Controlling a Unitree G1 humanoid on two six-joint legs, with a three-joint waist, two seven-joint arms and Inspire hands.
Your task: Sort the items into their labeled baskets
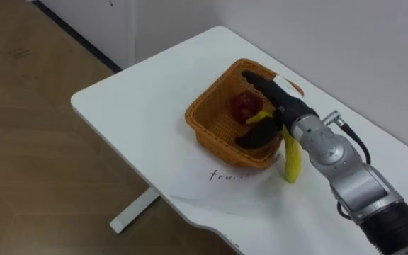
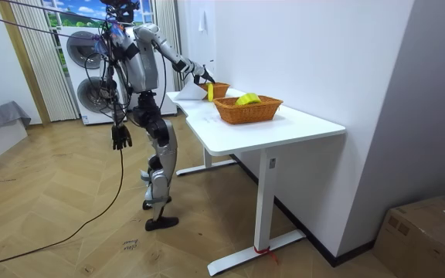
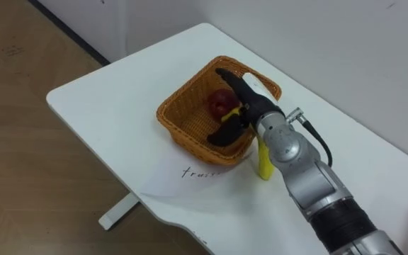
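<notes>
- The right arm is reaching in from the lower right, forearm slanting up across the table; the right hand is hovering over the right side of the wicker basket.
- Its fingers are stretching out nearly straight over the basket's interior; the thumb is curling in below them; the two are wide open; the hand is not grasping the banana.
- The banana is lying over the basket's right rim, its upper end inside the basket; its lower tip is pointing at the table; whether the tip is touching cannot be told.
- A red apple is lying inside the basket, just below the outstretched fingers.
- The basket is sitting on a paper sheet with handwriting, which is reaching to the table's near edge.
- Bare tabletop is lying open to the left of the basket, out to the rounded corner; the wall is running along the far side; wooden floor is showing beyond the left edge.
- In the room view the robot is standing at the table's far end; the left hand is hanging by its side; a second basket holding a yellow item is sitting nearer the camera.
</notes>
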